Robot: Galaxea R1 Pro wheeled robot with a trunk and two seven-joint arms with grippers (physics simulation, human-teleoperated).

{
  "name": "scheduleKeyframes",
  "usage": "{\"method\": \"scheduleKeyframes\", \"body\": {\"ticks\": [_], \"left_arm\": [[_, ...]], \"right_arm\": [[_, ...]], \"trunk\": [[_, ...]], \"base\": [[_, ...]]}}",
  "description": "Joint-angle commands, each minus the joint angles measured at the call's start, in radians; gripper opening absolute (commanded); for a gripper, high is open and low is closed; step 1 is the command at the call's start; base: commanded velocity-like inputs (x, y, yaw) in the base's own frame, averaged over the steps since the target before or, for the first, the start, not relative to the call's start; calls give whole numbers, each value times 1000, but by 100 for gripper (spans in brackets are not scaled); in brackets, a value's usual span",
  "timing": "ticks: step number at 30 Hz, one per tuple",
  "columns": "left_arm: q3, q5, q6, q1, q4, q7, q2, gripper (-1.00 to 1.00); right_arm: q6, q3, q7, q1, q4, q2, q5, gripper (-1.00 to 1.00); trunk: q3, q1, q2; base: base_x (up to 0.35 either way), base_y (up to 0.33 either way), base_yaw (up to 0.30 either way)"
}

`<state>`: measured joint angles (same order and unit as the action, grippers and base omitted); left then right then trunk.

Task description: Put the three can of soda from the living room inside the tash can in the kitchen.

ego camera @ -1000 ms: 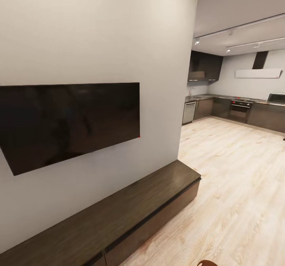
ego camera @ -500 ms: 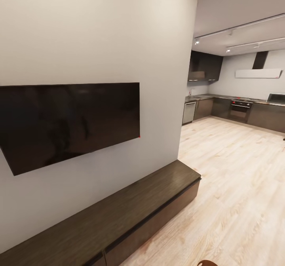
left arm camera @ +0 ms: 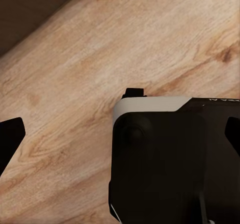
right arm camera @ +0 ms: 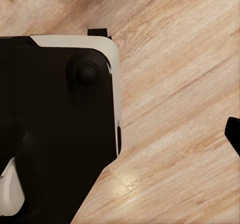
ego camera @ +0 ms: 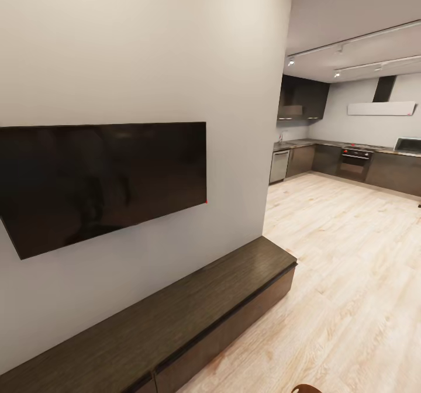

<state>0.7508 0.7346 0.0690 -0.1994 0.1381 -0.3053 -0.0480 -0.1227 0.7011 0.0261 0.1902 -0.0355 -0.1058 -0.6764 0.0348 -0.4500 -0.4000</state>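
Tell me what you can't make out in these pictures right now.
- Kitchen, head view: too far for counter details; no bin can be told.
- TV: left end cut by the frame edge.
- Low cabinet: near end cut by the bottom edge.
- Left gripper, right gripper, wrist views: finger ends barely inside the edges, robot body covers the rest; nothing between them.

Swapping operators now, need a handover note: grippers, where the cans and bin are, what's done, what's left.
Left gripper: dark fingers spread wide over the light wood floor, nothing between them. Right gripper: one dark fingertip at the frame edge over bare floor, no can near it; open or shut can't be judged.
The head view faces the black wall-mounted TV above the long low dark-wood cabinet, whose visible top holds nothing. The kitchen with glossy dark cabinets lies ahead on the right, across open floor.
No soda can or bin in sight, so nothing confirms any can binned.
Left: find the cans, carry them to the kitchen bin.
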Motion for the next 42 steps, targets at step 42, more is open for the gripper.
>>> {"method": "scheduleKeyframes", "body": {"ticks": [42], "left_arm": [[0, 0, 0, 0, 0, 0, 0, 100]], "right_arm": [[0, 0, 0, 0, -3, 0, 0, 100]], "trunk": [[0, 0, 0]], "base": [[0, 0, 0]]}}
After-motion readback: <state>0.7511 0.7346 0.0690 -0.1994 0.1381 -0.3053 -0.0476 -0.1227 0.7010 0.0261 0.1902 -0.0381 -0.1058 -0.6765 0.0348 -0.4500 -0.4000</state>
